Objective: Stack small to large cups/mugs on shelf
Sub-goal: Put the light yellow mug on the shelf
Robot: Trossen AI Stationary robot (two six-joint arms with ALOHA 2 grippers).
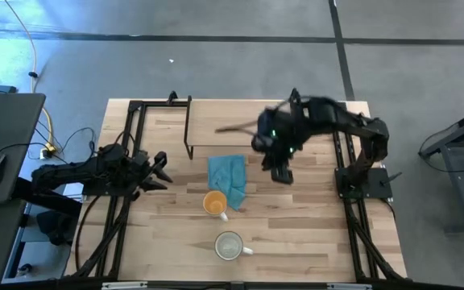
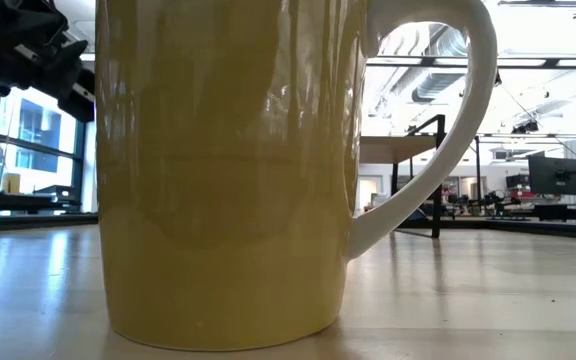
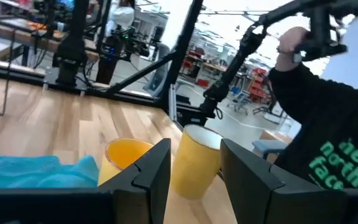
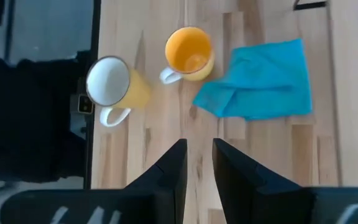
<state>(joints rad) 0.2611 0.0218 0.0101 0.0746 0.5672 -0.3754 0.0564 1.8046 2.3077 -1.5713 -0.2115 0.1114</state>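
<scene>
1. I see the orange mug upright on the surface, with nothing nested inside it, judging by the right wrist view; I can't be fully sure.
2. Cream mug stands alone near the front edge, apart from the orange one, empty, handle out to the side.
3. Teal cloth lies just beside the orange mug, touching or nearly so.
4. Shelf sits at the back of the surface; I see no mug on it, though the right arm covers part of it.
5. Right gripper hovers above the surface near the cloth, fingers a narrow gap apart, holding nothing.
6. Left gripper waits at the left side, fingers moderately apart, empty.
7. My read: no nesting done yet; stacking both mugs on the shelf remains.
</scene>
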